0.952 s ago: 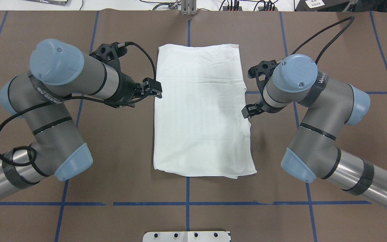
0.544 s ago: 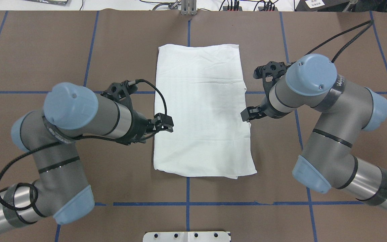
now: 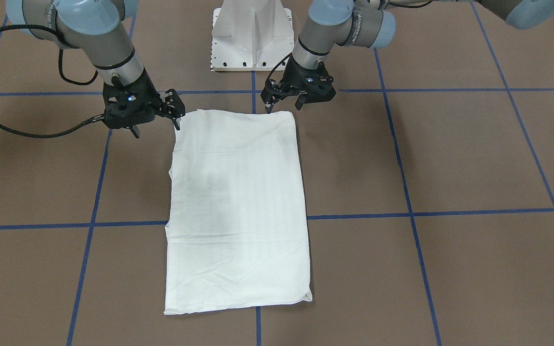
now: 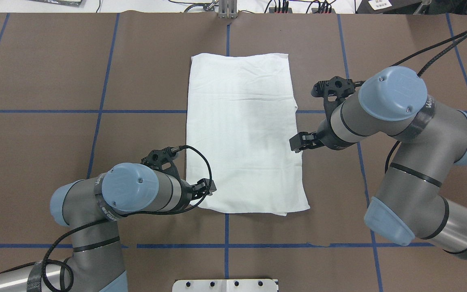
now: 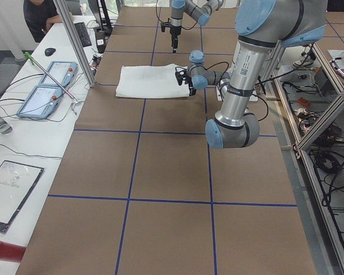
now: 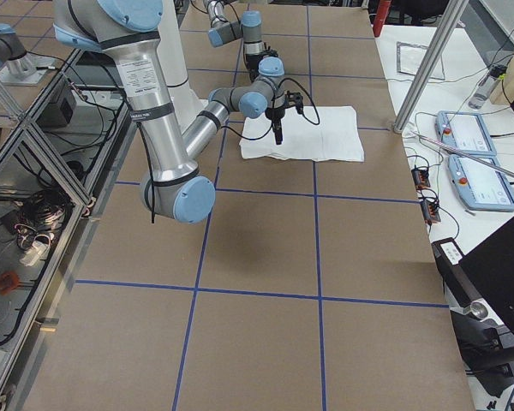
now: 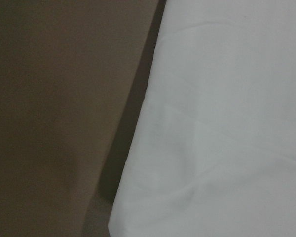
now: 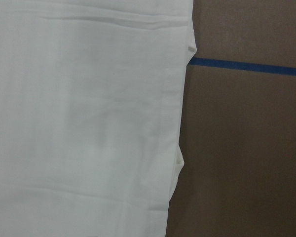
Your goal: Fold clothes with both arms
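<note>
The folded white long-sleeved shirt (image 4: 241, 134) lies flat, a long rectangle mid-way across the brown blue-taped table (image 4: 55, 142). The black left gripper (image 4: 208, 187) hovers at its near-left corner. The black right gripper (image 4: 298, 142) is beside the right edge. Both are spread and empty. Best to pinch all layers, level.

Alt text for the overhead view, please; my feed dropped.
A folded white shirt lies flat on the table, long side running away from the robot. The left tool is at its near left corner; the right tool is at the middle of its right edge.
</note>
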Robot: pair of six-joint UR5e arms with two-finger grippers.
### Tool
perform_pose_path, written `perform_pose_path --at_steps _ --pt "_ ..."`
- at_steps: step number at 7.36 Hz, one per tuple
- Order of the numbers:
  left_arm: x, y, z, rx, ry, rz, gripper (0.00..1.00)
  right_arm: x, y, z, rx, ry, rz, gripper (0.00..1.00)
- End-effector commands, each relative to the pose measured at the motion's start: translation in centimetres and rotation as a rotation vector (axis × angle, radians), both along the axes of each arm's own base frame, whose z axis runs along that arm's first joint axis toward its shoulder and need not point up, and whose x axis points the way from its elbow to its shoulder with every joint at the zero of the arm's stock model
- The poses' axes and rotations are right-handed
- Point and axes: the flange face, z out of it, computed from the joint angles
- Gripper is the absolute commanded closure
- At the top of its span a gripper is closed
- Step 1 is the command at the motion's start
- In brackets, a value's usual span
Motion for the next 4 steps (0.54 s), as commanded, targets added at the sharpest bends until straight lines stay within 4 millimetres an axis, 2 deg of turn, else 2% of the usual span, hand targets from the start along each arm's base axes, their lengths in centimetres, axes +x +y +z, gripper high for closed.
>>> perform_pose_path --at_steps 1,2,4 --pt "0.51 -0.06 0.42 -0.025 -0.008 -0.013 0.13 -0.05 0.08 0.01 -0.001 0.000 -0.001 0.00" --pt "1.08 -0.13 0.67 -0.051 -0.013 -0.024 0.20 -0.06 0.07 -0.07 0.000 -0.002 -0.001 0.00" --pt "1.49 -0.17 1.28 -0.059 -0.026 -0.025 0.25 -0.08 0.05 0.06 -0.001 0.000 -0.001 0.00"
